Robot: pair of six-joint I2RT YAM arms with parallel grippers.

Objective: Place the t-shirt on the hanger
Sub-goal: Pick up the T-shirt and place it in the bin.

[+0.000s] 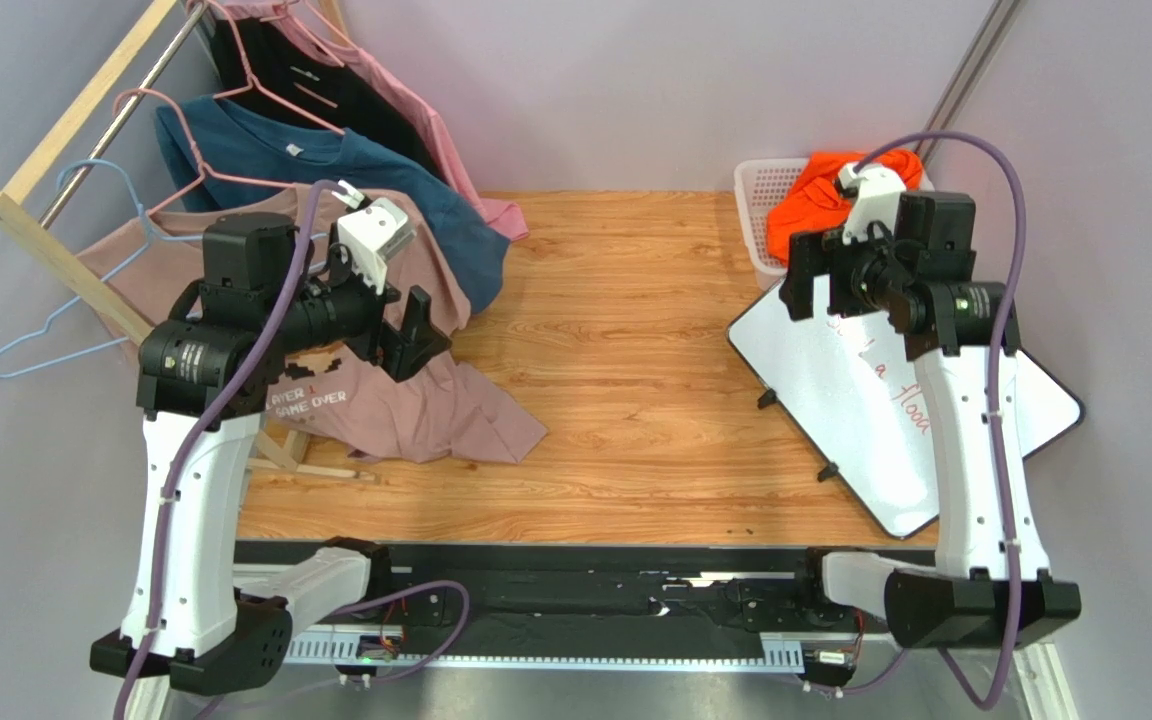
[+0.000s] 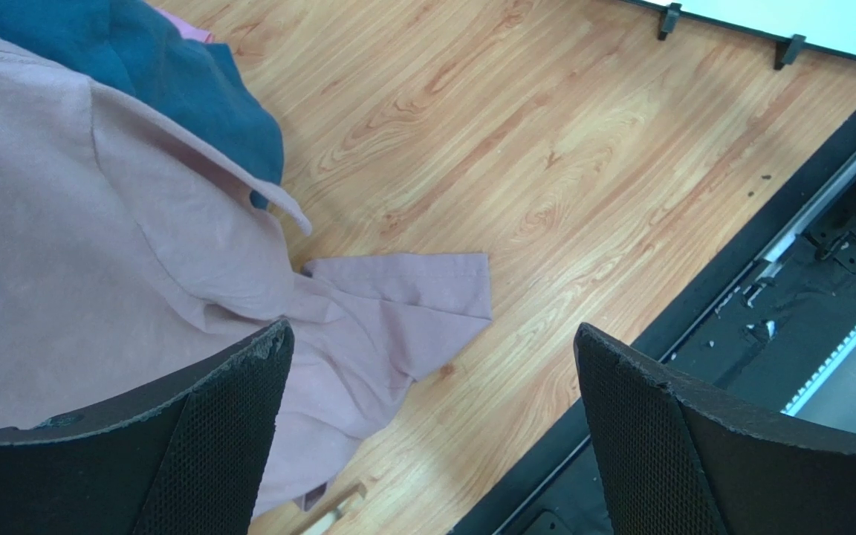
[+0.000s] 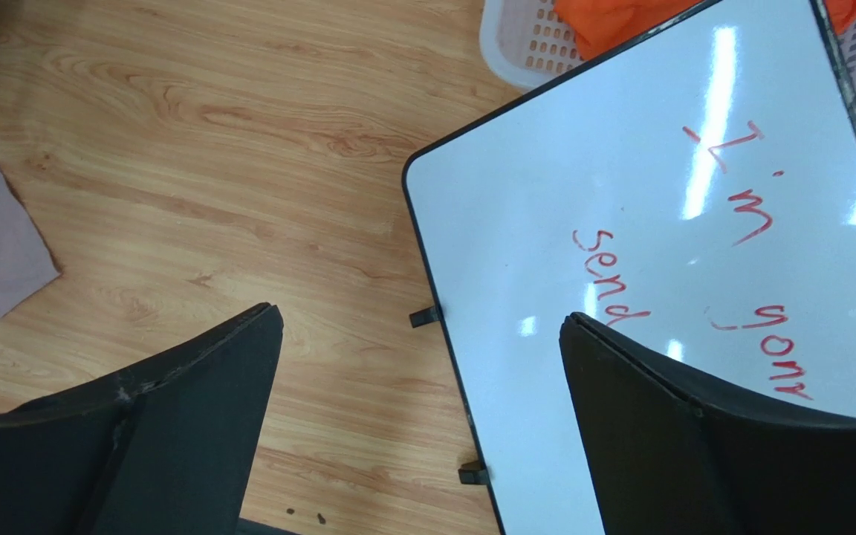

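Wooden tabletop (image 1: 642, 390), top view: orange t-shirt (image 1: 823, 188) in white basket (image 1: 757, 192) far right; light-blue hanger (image 1: 68, 296) on rack (image 1: 79, 113) far left.
Left wrist: left gripper (image 2: 427, 346) spread wide, empty, over pink shirt (image 2: 120, 245).
Right wrist: right gripper (image 3: 421, 329) spread, empty, over whiteboard (image 3: 645, 223).

The t-shirt (image 1: 815, 195) lies in the basket (image 1: 758, 180), far right; the whiteboard (image 1: 853, 413) sits before it. The hanger (image 1: 68, 296) hangs on the rack (image 1: 86, 102), far left.

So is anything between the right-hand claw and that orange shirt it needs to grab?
The whiteboard's corner, partly. The right gripper hangs open over the whiteboard edge, and the orange shirt lies heaped in the basket just beyond, with the whiteboard's corner over part of it.
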